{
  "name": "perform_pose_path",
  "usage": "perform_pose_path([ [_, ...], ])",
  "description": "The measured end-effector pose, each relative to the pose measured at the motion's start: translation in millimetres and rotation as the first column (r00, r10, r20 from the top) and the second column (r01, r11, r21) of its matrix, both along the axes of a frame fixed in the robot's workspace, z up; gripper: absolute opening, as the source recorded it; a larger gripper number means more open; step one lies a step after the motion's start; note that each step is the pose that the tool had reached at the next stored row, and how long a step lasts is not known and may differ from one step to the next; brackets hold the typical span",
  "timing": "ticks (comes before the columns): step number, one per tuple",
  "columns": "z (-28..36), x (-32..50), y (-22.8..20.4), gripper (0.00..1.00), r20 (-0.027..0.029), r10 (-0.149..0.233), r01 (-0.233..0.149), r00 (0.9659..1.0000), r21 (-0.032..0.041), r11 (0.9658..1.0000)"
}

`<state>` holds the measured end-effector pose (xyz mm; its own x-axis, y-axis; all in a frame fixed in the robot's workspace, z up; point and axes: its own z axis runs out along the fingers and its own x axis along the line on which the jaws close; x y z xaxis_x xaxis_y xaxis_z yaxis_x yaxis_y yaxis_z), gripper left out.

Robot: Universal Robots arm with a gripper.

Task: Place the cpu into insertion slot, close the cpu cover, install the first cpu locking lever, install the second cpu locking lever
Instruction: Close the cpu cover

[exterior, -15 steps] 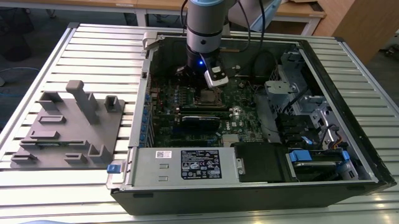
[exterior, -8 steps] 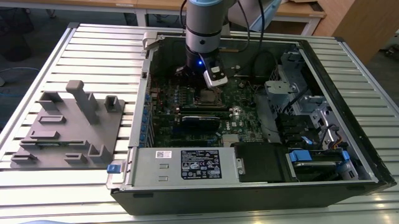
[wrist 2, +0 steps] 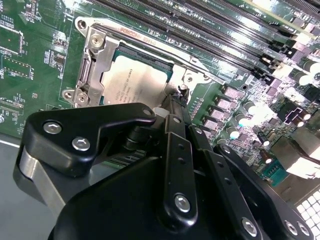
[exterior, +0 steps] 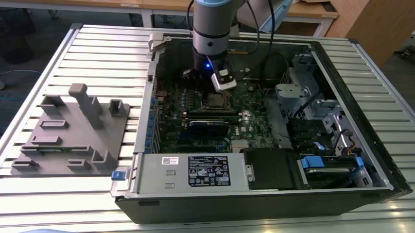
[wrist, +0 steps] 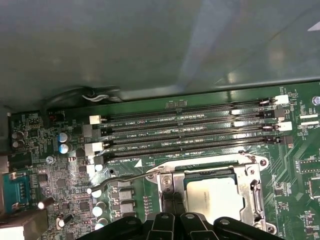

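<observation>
Holds jaws together at corner of closed cpu cover, beside locking lever. Hides one edge of cpu; leaves contact with lever indeterminate.

Gripper low over the insertion slot inside open computer case.

The grey arm stands straight up and down. Its wrist is dark, with a small blue light on it, and a little white box sticks out on one side. The black gripper points down, just under the wrist. In both wrist views its two thin fingers sit tight together, with no gap at the tips.
</observation>
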<state>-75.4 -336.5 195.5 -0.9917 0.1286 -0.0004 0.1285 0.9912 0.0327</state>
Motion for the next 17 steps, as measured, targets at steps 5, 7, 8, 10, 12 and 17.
perform_pose_path([
  [5,0.9,0.1,0.1,0.10,0.0004,0.000,0.000,1.0000,0.0006,1.0000],
  [7,2.3,0.2,0.3,0.10,0.0012,0.000,0.000,1.0000,0.0020,1.0000],
  [8,3.3,0.3,0.5,0.10,0.0016,0.000,0.000,1.0000,0.0024,1.0000],
  [10,6.4,0.1,0.1,0.10,0.0004,0.000,0.000,1.0000,0.0005,1.0000],
  [12,8.9,0.1,0.2,0.10,0.0004,0.000,0.000,1.0000,0.0005,1.0000],
  [17,16.2,0.1,0.1,0.10,0.0002,0.000,0.000,1.0000,0.0003,1.0000],
])
